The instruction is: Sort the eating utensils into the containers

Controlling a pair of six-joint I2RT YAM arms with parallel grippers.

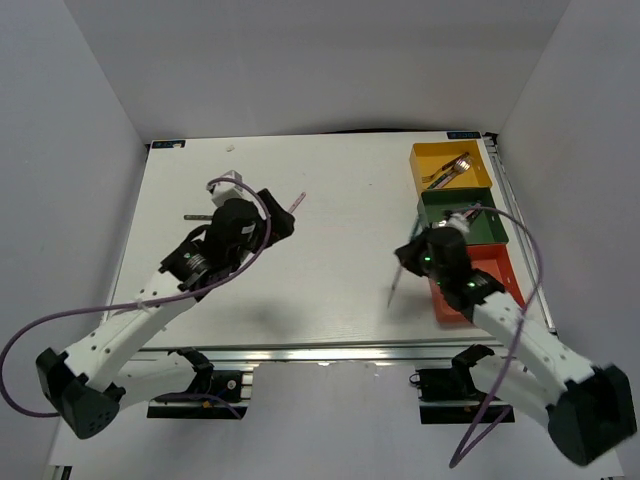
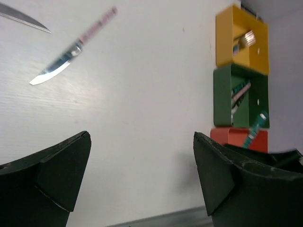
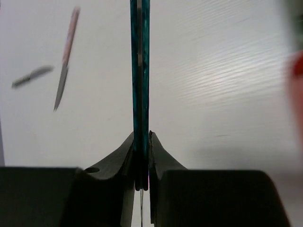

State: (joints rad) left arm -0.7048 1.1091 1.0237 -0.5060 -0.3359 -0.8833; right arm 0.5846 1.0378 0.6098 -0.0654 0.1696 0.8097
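My right gripper (image 1: 412, 256) (image 3: 141, 138) is shut on a teal-handled utensil (image 3: 140, 71), held on edge above the table, left of the red-orange bin (image 1: 486, 272); its thin end points down-left in the top view (image 1: 396, 288). My left gripper (image 1: 272, 222) (image 2: 142, 138) is open and empty above the table's left middle. A pink-handled knife (image 1: 297, 203) (image 2: 71, 53) lies just beyond it. A dark-handled knife (image 1: 197, 215) lies to its left. The yellow bin (image 1: 428, 158) holds utensils (image 1: 450, 170), and the dark green bin (image 1: 490, 228) holds pink and teal handled ones (image 2: 239, 92).
The three bins stand in a column along the table's right edge, yellow farthest, red-orange nearest. The two loose knives also show in the right wrist view, the pink one (image 3: 66, 71) and the dark one (image 3: 31, 76). White walls enclose the table.
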